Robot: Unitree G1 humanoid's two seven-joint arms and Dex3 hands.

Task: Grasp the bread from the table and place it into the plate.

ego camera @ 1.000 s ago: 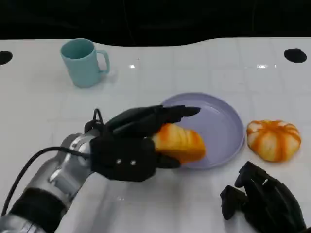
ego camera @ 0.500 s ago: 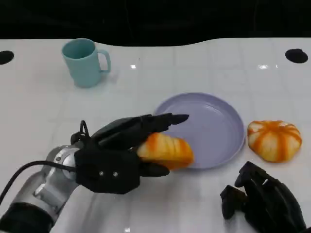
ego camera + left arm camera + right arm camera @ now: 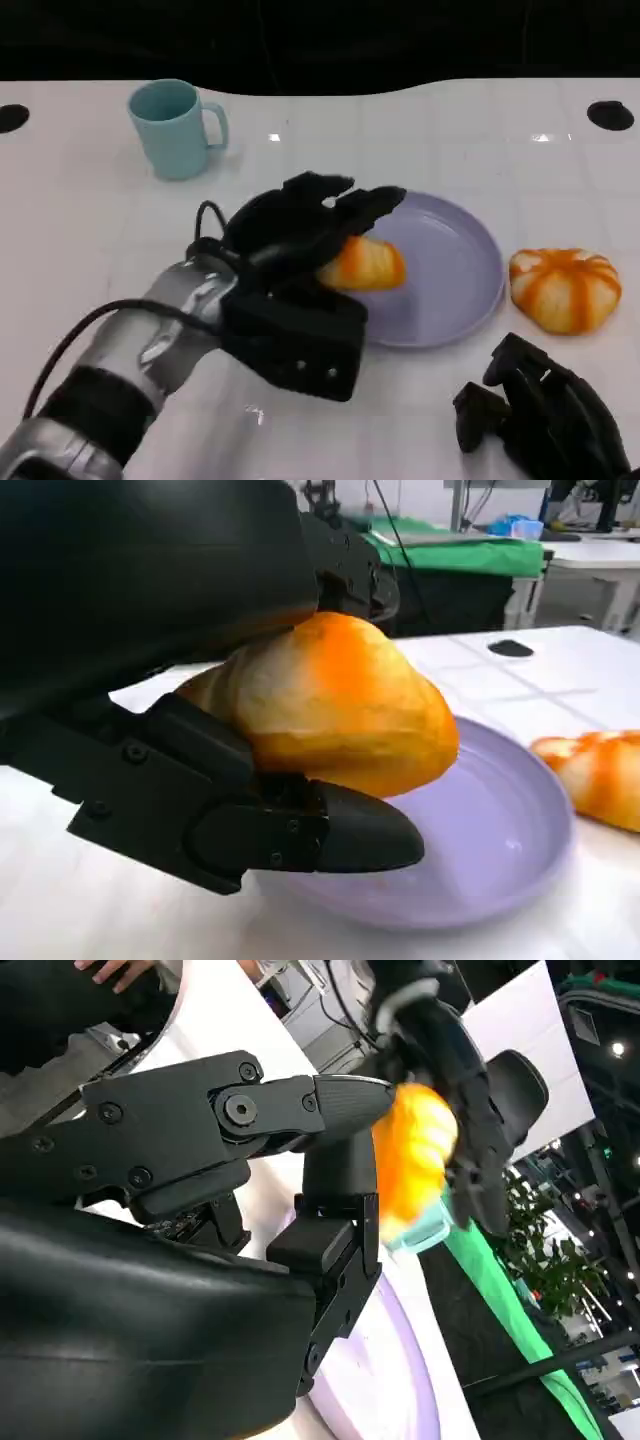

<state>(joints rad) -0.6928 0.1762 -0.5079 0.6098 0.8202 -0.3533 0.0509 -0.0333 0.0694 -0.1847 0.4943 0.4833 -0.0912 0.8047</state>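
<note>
My left hand (image 3: 300, 250) grips an orange-and-cream bread loaf (image 3: 366, 264) and holds it over the left part of the lavender plate (image 3: 455, 270). In the left wrist view the bread (image 3: 330, 705) sits between black fingers (image 3: 300, 830) just above the plate (image 3: 480, 840). My right hand (image 3: 540, 415) hovers above the table at the front right, fingers curled in with nothing in them. The right wrist view shows its own fingers (image 3: 230, 1120), with the held bread (image 3: 410, 1155) beyond them.
A second round orange bread (image 3: 563, 288) lies on the table right of the plate. A teal mug (image 3: 172, 128) stands at the back left. Dark round holes mark the table's far corners (image 3: 610, 113). A person's hand (image 3: 120, 970) shows in the right wrist view.
My left hand has carried the bread forward and right, from the plate's near-left rim to above its left part. The right hand has stayed put.
</note>
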